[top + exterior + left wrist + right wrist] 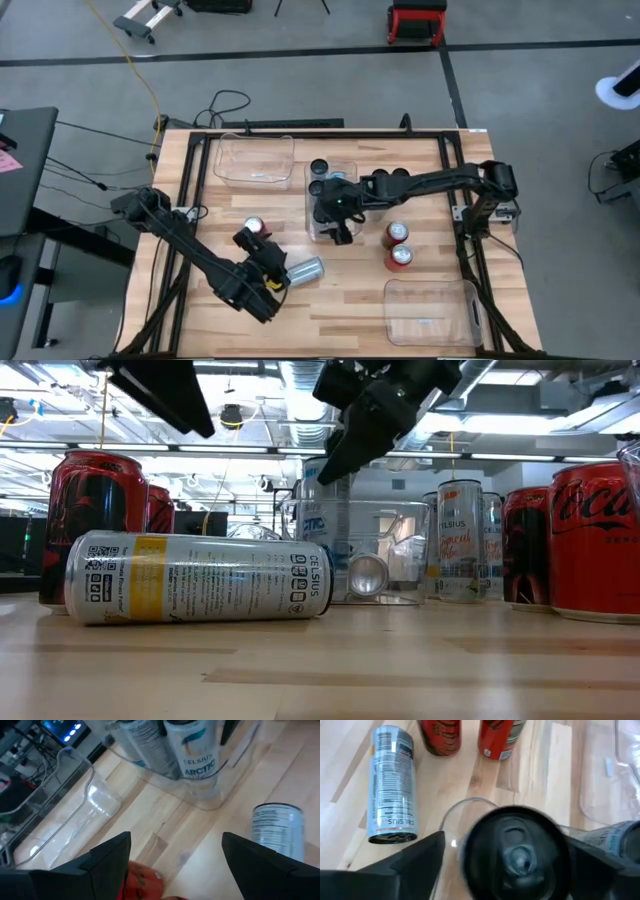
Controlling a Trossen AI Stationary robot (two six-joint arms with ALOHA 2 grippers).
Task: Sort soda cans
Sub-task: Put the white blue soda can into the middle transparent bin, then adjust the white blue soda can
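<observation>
My right gripper [338, 228] [506, 839] hangs open over the middle clear bin [347, 168]. Its fingers stand on either side of an upright can [515, 851] in that bin, whose top looks dark. Whether they touch it cannot be told. More cans [319, 168] stand in the same bin, among them a silver Celsius one [197, 755]. My left gripper [262, 252] [176, 845] is open above the table. It sits between an upright red can [255, 228] and a silver can [305, 270] [200, 577] lying on its side. Two red cans [399, 246] stand to the right.
A clear bin [255, 160] sits at the far left of the table and another [430, 310] at the near right. Black frame rails [200, 170] run along the table's sides. Bare wood lies between the lying can and the near-right bin.
</observation>
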